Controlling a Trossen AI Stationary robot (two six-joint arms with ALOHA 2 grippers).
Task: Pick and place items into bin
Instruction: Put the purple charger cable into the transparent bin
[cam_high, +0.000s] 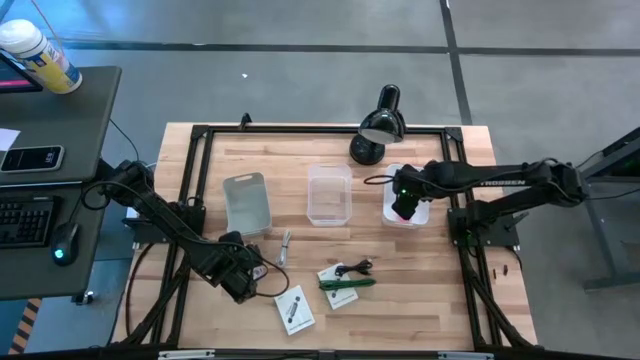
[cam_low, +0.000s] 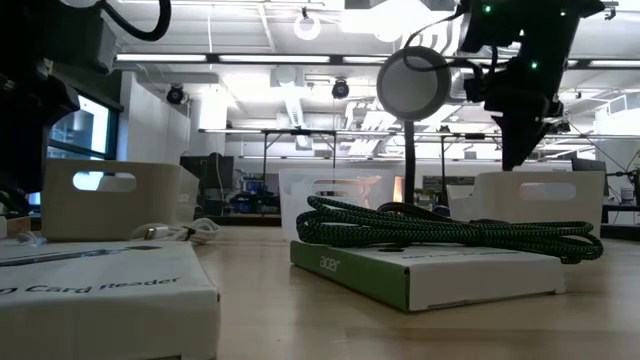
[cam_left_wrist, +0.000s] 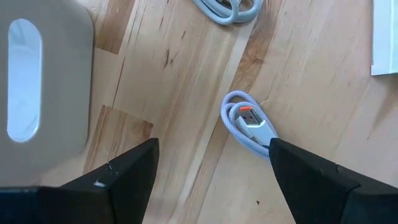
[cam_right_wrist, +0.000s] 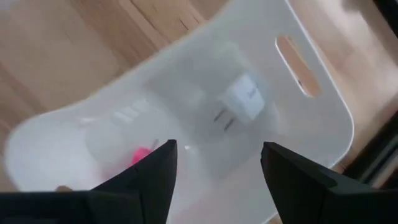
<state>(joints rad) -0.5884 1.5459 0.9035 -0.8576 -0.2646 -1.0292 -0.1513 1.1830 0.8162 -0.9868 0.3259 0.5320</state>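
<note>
Two tools spread and empty: right tool (cam_high: 405, 208) above the white bin (cam_high: 419, 213), left tool (cam_high: 243, 283) over the table (cam_high: 420, 290).

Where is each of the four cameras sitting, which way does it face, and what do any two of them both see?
High: overhead, looking straight down on the wooden table; both arms show.
Low: at tabletop height, looking level across a green-and-white box bearing a coiled green cable; an arm hangs above.
Left wrist: on the left gripper, open, over a coiled grey cable.
Right wrist: on the right gripper, open, over the white plastic bin.
Shared: high view shows that bin and the right gripper.
</note>
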